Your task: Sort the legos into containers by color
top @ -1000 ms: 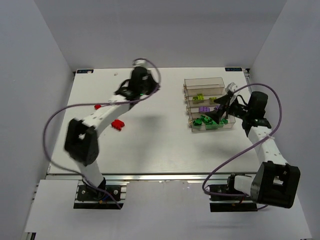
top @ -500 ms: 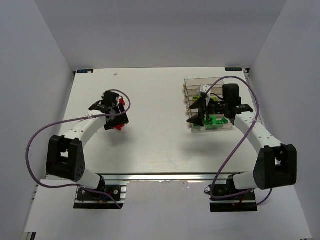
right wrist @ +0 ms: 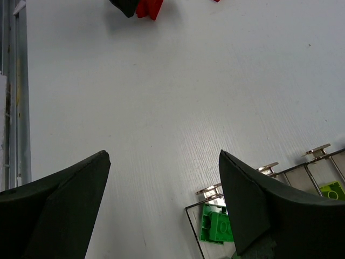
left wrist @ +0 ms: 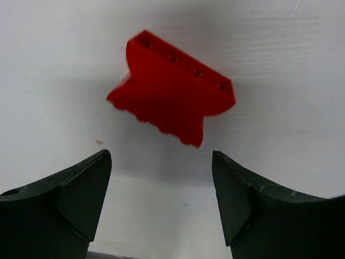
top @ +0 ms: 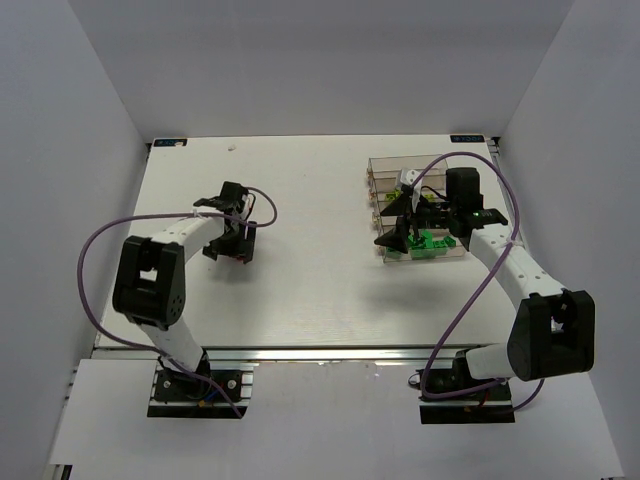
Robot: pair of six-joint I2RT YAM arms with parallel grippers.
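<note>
The left gripper has swung down to the red plastic brick lying at left, jaws apart; light, rigid, probably slick, it suits pinching across its long sides; the right gripper gapes too.

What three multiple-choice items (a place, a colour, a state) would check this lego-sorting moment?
1. Where does the red lego by the left gripper lie? A on the table; B in a container; C between shut fingers.
2. What colour are the legos in the containers' nearest bin? A purple; B green; C red.
3. How do the left gripper's jaws stand? A shut empty; B shut on a lego; C open.
A: white table lies beneath it. B: only green shows in that bin. C: they stand apart, nothing between.
</note>
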